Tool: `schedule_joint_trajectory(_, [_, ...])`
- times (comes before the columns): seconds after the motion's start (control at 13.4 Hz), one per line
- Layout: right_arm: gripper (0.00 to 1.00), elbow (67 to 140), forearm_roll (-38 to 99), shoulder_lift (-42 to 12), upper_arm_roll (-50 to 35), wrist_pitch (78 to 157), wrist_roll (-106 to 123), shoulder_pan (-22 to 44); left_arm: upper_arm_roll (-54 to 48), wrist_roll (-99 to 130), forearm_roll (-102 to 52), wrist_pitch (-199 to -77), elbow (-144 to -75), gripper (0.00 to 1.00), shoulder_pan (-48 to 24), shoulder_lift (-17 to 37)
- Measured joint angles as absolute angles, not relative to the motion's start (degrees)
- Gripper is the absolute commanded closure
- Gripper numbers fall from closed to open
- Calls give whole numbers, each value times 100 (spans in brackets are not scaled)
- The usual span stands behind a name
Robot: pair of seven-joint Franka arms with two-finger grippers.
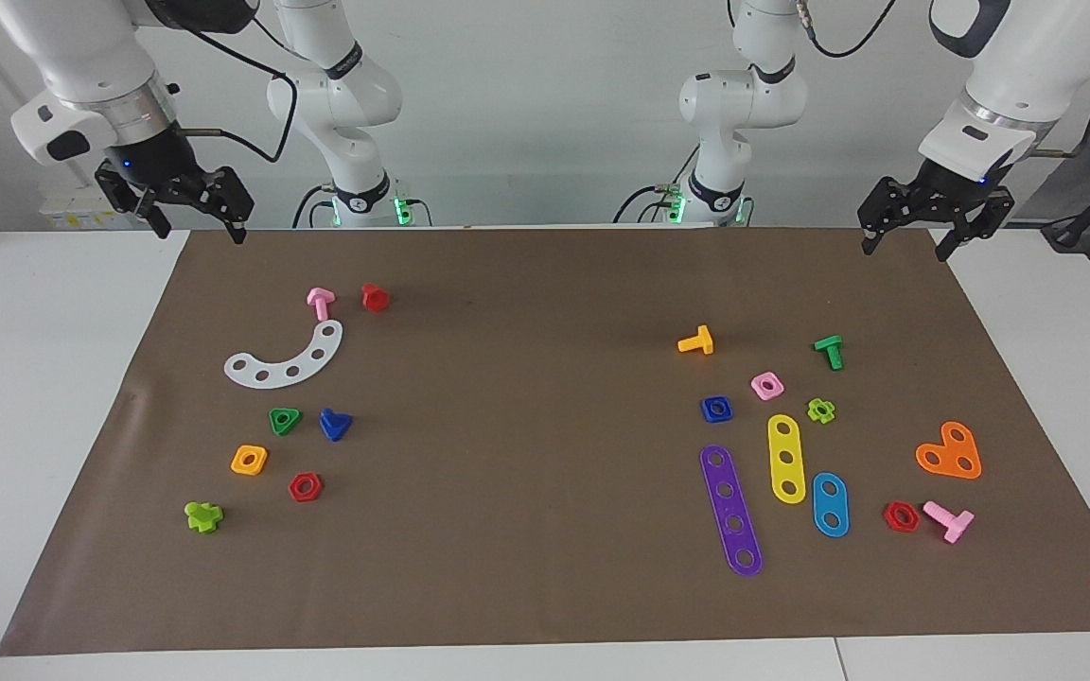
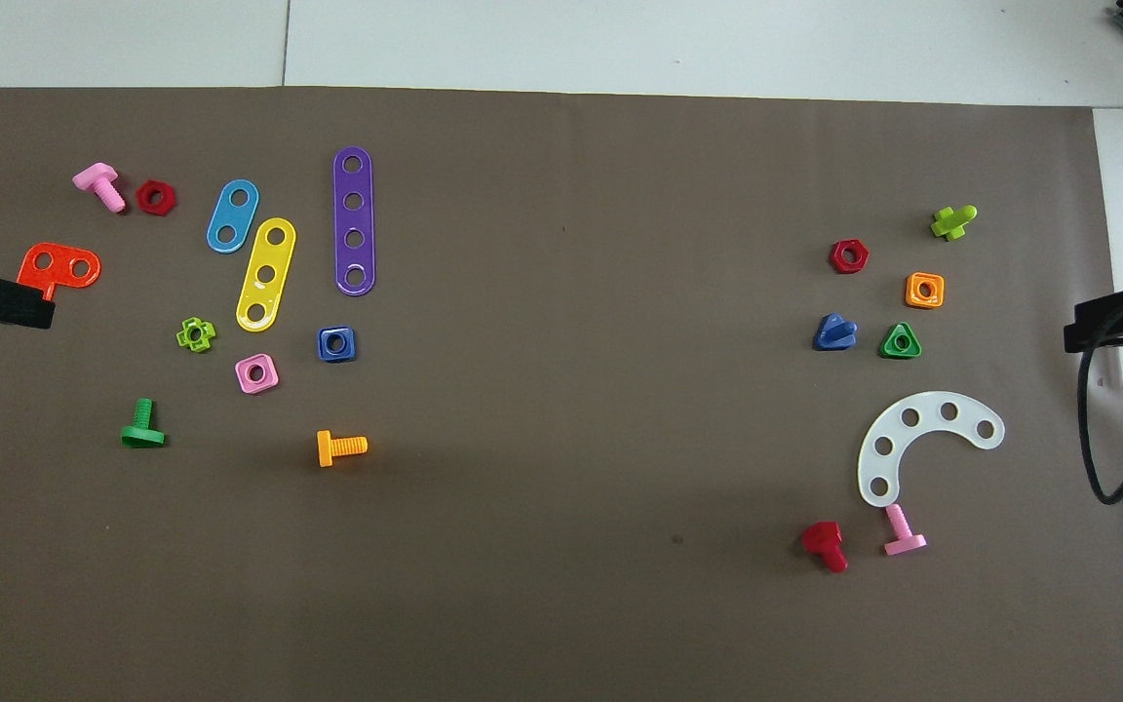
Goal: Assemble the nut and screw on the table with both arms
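Note:
The dark-blue square nut (image 1: 716,409) lies flat on the brown mat (image 1: 526,397) toward the left arm's end, beside a pink square nut (image 1: 767,385); it also shows in the overhead view (image 2: 336,343). The dark-blue screw with a triangular head (image 1: 335,424) lies toward the right arm's end beside a green triangular nut (image 1: 285,420); it also shows in the overhead view (image 2: 834,333). My left gripper (image 1: 905,248) hangs open and empty over the middle of the mat's edge at its own end. My right gripper (image 1: 200,230) hangs open and empty over the middle of the edge at its end.
Near the nut lie purple (image 1: 731,509), yellow (image 1: 786,458) and blue (image 1: 830,504) hole strips, an orange screw (image 1: 696,340), a green screw (image 1: 829,351) and an orange plate (image 1: 950,452). Near the screw lie a white curved strip (image 1: 288,359), an orange nut (image 1: 249,460) and a red nut (image 1: 305,486).

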State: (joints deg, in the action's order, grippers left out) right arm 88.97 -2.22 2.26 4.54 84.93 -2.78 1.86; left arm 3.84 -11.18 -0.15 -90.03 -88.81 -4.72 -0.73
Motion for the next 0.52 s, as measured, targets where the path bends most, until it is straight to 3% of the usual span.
schedule_joint_trajectory(0.52, [0, 9005, -222, 260, 453, 8696, -210, 186, 384, -1118, -15, -9003, -8881, 0, -472, -74])
